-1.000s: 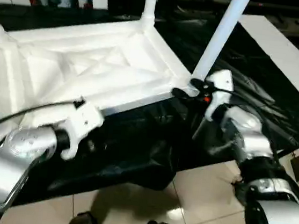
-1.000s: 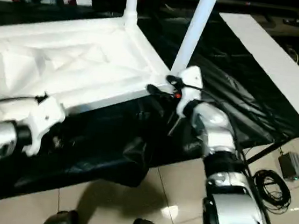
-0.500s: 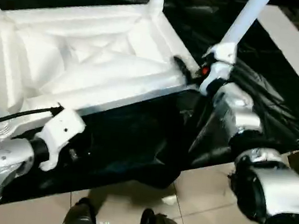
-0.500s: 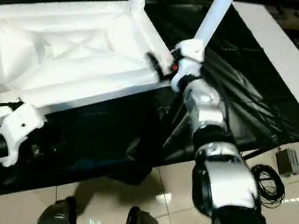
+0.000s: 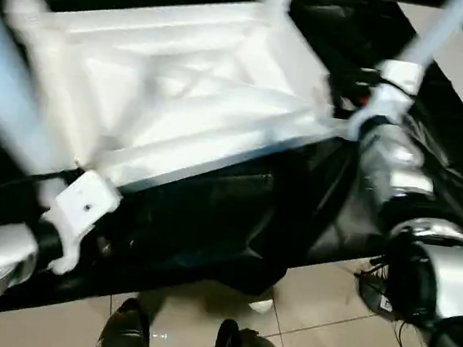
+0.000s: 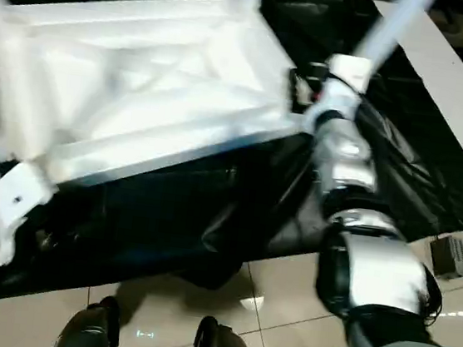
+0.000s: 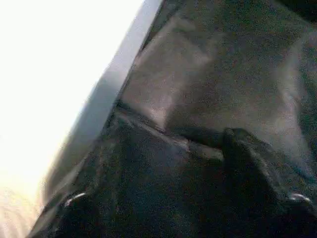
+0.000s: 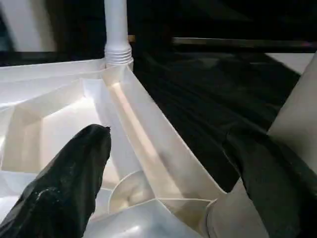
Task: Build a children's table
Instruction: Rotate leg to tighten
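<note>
The tabletop (image 5: 182,92) lies upside down on the black-covered bench (image 5: 209,221), with legs (image 8: 116,29) standing in its corners. My right pincer (image 8: 168,198) is spread wide at its near right corner, one finger (image 8: 74,173) over the ribbed underside. My left pincer (image 7: 163,198) is also spread, over the black cover beside the tabletop's edge.

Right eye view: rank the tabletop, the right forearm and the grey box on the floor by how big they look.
1. Tabletop, covering by far the most of the picture.
2. Right forearm, though it sits nearer the camera, which inflates it.
3. Grey box, smallest, on the floor tiles at the edge.
</note>
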{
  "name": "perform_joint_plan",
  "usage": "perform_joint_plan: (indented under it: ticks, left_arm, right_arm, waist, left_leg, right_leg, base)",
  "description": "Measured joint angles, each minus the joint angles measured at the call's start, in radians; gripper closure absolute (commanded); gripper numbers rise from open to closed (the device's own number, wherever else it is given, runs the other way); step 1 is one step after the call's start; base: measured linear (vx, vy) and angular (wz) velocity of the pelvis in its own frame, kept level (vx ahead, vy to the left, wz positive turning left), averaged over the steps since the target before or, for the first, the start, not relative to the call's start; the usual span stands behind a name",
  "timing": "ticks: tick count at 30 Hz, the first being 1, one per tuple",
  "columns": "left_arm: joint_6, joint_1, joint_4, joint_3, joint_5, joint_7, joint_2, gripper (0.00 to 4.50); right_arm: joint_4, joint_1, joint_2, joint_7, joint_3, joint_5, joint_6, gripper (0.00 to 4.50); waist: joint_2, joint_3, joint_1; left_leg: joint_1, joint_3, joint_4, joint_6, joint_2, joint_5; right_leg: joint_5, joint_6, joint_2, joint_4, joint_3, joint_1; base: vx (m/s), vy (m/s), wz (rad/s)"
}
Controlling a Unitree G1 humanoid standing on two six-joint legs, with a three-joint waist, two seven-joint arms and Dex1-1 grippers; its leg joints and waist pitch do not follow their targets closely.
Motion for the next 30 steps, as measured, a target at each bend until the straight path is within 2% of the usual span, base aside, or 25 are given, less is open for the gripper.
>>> perform_joint_plan:
  ticks: [4,8,11,13,17,18,19,21,26,28,30]
  left_arm:
    - [-0.053,0.071,-0.038,0.045,-0.030,-0.058,0.021,1.18]
    - [-0.076,0.117,-0.058,0.133,-0.085,-0.117,0.027,1.18]
    - [-0.079,0.140,-0.061,0.209,-0.146,-0.162,0.032,1.18]
    - [-0.072,0.156,-0.058,0.281,-0.207,-0.195,0.033,1.18]
    - [0.015,0.141,0.031,0.495,-0.391,-0.273,0.066,1.18]
    - [0.025,0.142,0.055,0.523,-0.415,-0.290,0.073,1.18]
    - [0.032,0.144,0.079,0.548,-0.434,-0.302,0.080,0.91]
    - [0.039,0.160,0.134,0.596,-0.466,-0.345,0.093,0.84]
    - [0.020,0.212,0.237,0.628,-0.450,-0.407,0.115,0.37]
    - [0.004,0.210,0.268,0.629,-0.435,-0.408,0.121,0.31]
    - [-0.013,0.188,0.304,0.630,-0.427,-0.404,0.128,0.02]
  right_arm:
    - [0.000,-0.002,-0.031,0.030,-0.013,-0.001,-0.005,0.36]
    - [0.000,-0.003,-0.017,0.166,-0.005,-0.002,-0.016,0.36]
    - [-0.001,-0.002,0.001,0.234,0.011,-0.008,-0.025,0.36]
    - [-0.007,0.005,0.009,0.273,0.025,-0.016,-0.034,0.36]
    - [-0.058,0.061,0.059,0.296,0.060,-0.037,-0.079,0.36]
    - [-0.064,0.077,0.067,0.289,0.060,-0.041,-0.084,0.36]
    - [-0.064,0.090,0.072,0.281,0.060,-0.044,-0.087,0.32]
    - [-0.083,0.131,0.080,0.249,0.060,-0.053,-0.108,0.32]
    - [-0.142,0.205,0.080,0.176,0.056,-0.054,-0.137,0.32]
    - [-0.156,0.216,0.080,0.168,0.052,-0.053,-0.137,0.32]
    - [-0.207,0.245,0.081,0.151,0.047,-0.052,-0.126,0.32]
  waist:
    - [-0.004,0.001,-0.013]
    - [-0.008,0.002,-0.037]
    - [-0.010,0.002,-0.049]
    - [-0.012,0.002,-0.048]
    - [-0.014,0.001,-0.045]
    - [-0.014,0.001,-0.044]
    - [-0.013,0.001,-0.042]
    - [-0.014,0.001,-0.040]
    - [-0.014,0.001,-0.041]
    - [-0.014,0.001,-0.042]
    - [-0.014,0.001,-0.040]
  left_leg:
    - [0.000,0.000,0.000,0.000,0.000,0.000]
    - [0.001,0.000,0.001,0.000,0.001,0.000]
    - [0.002,0.000,0.001,0.000,0.002,0.000]
    - [0.002,0.000,0.002,0.000,0.002,0.000]
    - [0.003,0.001,0.004,0.000,0.002,0.000]
    - [0.003,0.001,0.005,0.000,0.002,0.000]
    - [0.003,0.001,0.006,0.000,0.002,0.000]
    - [0.003,0.000,0.008,0.000,0.001,0.000]
    - [0.004,0.000,0.010,0.000,0.002,0.000]
    - [0.005,-0.001,0.010,-0.002,0.002,0.001]
    - [0.006,-0.001,0.010,-0.002,0.002,0.002]
  right_leg:
    - [0.000,0.000,0.000,0.000,0.000,0.000]
    - [0.000,0.000,0.001,0.002,0.000,0.000]
    - [0.000,0.000,0.001,0.004,0.000,-0.001]
    - [0.000,0.000,0.002,0.005,0.000,-0.001]
    - [-0.001,-0.001,0.002,0.008,0.000,-0.001]
    - [0.000,-0.001,0.002,0.009,0.001,-0.001]
    - [0.000,-0.001,0.001,0.009,0.001,0.000]
    - [0.000,-0.001,0.001,0.009,0.001,0.001]
    - [0.001,-0.001,0.001,0.012,0.002,0.001]
    - [0.001,-0.001,0.001,0.012,0.002,0.001]
    - [0.001,-0.001,0.001,0.013,0.002,0.002]
  base:
    - [0.000,0.000,0.00]
    - [0.000,0.000,0.00]
    - [0.000,0.000,0.00]
    - [0.000,0.000,0.00]
    - [0.000,0.000,0.00]
    - [0.000,0.000,0.00]
    - [0.000,0.000,0.00]
    - [0.000,0.000,0.00]
    - [0.000,0.000,0.00]
    - [0.000,0.000,0.00]
    - [0.000,0.000,0.00]
